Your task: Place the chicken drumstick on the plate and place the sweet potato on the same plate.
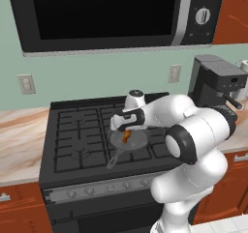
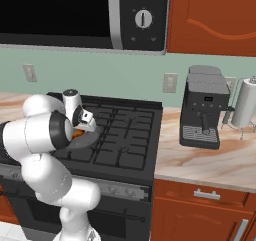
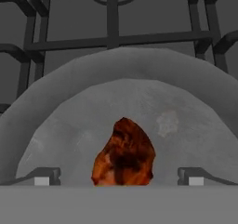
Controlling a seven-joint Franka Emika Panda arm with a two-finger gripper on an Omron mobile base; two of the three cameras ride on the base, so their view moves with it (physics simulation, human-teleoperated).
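Overhead, the hand [image 3: 119,181] hangs spread above the chicken drumstick [image 3: 123,154], near the middle of the frying pan [image 3: 195,107]; nothing plated yet.

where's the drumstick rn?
The chicken drumstick lies in the grey frying pan on the stove's front burner, directly under the open gripper.

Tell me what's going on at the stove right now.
The white robot arm is reaching over the stove with its gripper open, hovering just above a grey frying pan on the burner grates. An orange-brown streaked piece, the chicken drumstick, lies in the pan between the two fingertips. Nothing is gripped yet; it looks ready to close on the drumstick.
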